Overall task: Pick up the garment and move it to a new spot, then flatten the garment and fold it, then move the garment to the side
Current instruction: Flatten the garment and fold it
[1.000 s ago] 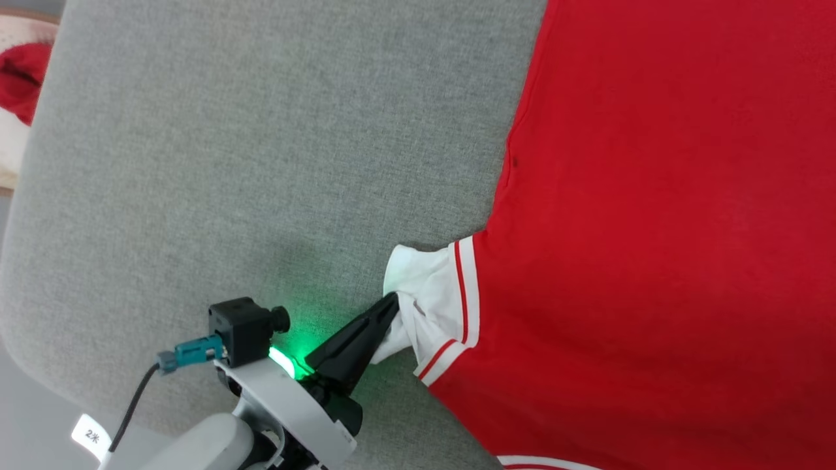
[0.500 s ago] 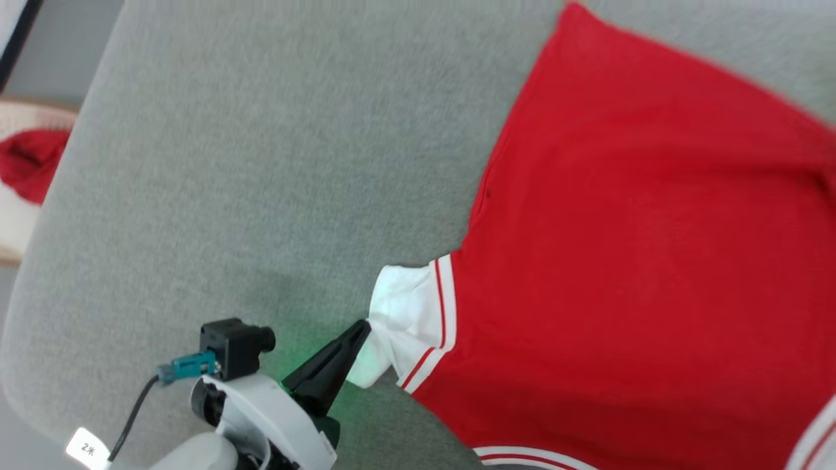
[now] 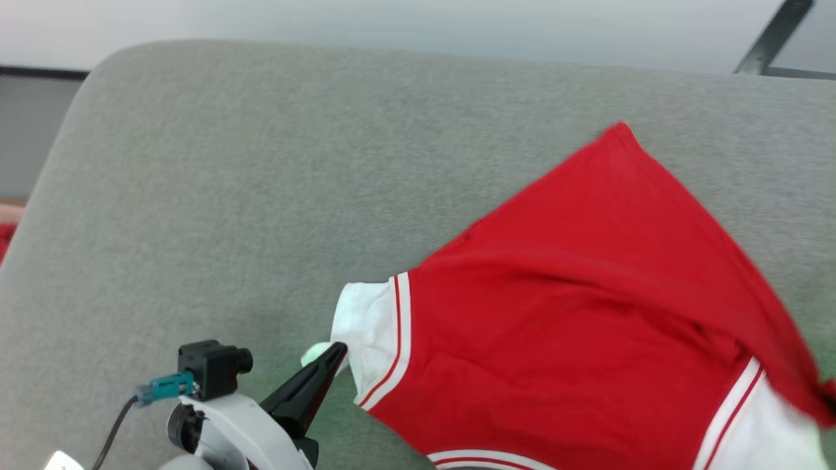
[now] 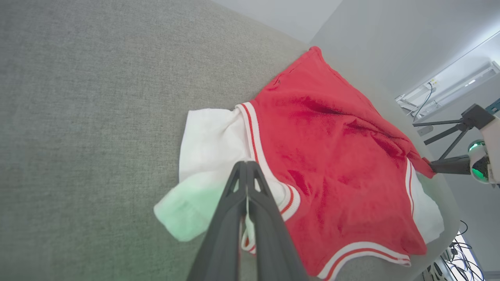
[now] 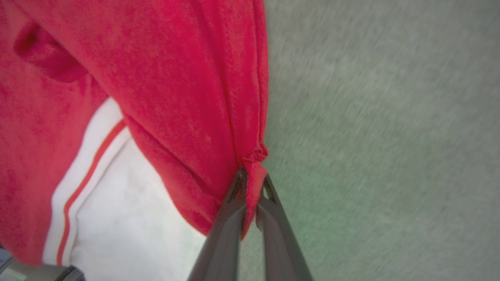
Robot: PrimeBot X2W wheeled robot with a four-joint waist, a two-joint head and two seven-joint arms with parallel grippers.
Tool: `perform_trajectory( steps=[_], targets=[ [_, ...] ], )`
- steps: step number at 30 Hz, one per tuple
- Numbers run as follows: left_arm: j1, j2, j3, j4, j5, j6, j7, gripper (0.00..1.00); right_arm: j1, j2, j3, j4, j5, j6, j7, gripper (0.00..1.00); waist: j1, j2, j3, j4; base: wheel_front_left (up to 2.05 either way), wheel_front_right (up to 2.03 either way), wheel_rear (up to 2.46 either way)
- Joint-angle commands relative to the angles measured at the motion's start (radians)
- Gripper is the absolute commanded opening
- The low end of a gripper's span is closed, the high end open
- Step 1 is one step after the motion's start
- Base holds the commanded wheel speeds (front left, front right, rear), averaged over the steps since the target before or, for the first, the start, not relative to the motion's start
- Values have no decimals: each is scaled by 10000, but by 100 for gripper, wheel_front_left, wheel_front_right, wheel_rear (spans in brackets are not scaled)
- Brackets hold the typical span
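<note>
The garment (image 3: 575,326), a red shirt with white sleeves and striped trim, lies rumpled on the grey padded surface (image 3: 228,196), plain red side up. At its near left, my left gripper (image 3: 338,349) is shut on the white sleeve (image 3: 366,326). In the left wrist view the left gripper (image 4: 246,167) pinches that sleeve (image 4: 207,136) beside the striped armhole trim. My right gripper (image 5: 252,177) is shut on a bunched red edge of the garment (image 5: 187,97), next to the other white sleeve (image 5: 117,210). The right gripper (image 4: 434,168) also shows at the shirt's far corner.
The grey surface has rounded corners and drops off at its back edge (image 3: 392,55) and near right edge (image 4: 449,218). A black tripod (image 4: 461,125) stands beyond it, with cables on the floor (image 4: 457,253). A bit of red cloth (image 3: 5,238) shows at far left.
The head view has shifted, bringing the surface's back edge into view. The garment lay flat; it is now rumpled, drawn together, with its second sleeve in sight. The left gripper stays shut on the sleeve.
</note>
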State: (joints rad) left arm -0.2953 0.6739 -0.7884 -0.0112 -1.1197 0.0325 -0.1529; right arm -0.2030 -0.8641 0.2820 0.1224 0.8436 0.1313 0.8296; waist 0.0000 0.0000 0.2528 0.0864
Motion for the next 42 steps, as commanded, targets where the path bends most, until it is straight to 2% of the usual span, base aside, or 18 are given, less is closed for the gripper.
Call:
perform_trajectory(
  steps=[1,10,15,16,17,18,19,26,30,34,42],
  targets=[
    [125,76,37,-35,-60,58,-10,0,595,173,-152,-333,-20,-11,131,0,0,0,-299,-390,0,0,0],
    [181,216,97,-240,-99,179,15,0,2910,967,-884,-2339,-345,-11,1074,0,0,0,-290,-594,0,0,0],
    [239,224,120,-296,-138,210,-35,0,3284,1239,-1151,-3092,-547,-11,1569,0,0,0,-274,-602,0,0,0],
    [258,220,117,-306,-142,205,-40,0,3242,1313,-1284,-3200,-644,-11,1491,31,0,0,-272,-586,0,0,0],
    [258,220,117,-306,-142,205,-40,0,3242,1313,-1284,-3200,-644,-11,1491,31,0,0,-272,-586,0,0,0],
    [271,213,116,-324,-147,209,-52,0,3146,1400,-1522,-3265,-773,-11,1384,79,0,0,-268,-566,0,0,0],
    [279,206,120,-336,-152,224,-70,0,3068,1419,-1718,-3336,-924,-11,1319,100,0,0,-261,-541,0,0,0],
    [162,89,74,-424,-88,238,-71,0,1948,1001,-3020,-3959,-1420,-11,1207,100,0,0,-120,-178,0,0,0],
    [25,8,48,-460,-8,208,-75,0,388,694,-3039,-3923,-1640,-11,982,100,0,0,144,92,0,0,0],
    [-202,-90,54,-447,61,129,-87,0,-1569,598,-2184,-3172,-2205,-11,524,100,0,0,572,402,0,0,0],
    [-725,-321,81,-309,250,-83,-165,0,-4602,887,-113,-535,-2865,-11,-248,100,0,0,1631,1116,0,0,0]
  ],
)
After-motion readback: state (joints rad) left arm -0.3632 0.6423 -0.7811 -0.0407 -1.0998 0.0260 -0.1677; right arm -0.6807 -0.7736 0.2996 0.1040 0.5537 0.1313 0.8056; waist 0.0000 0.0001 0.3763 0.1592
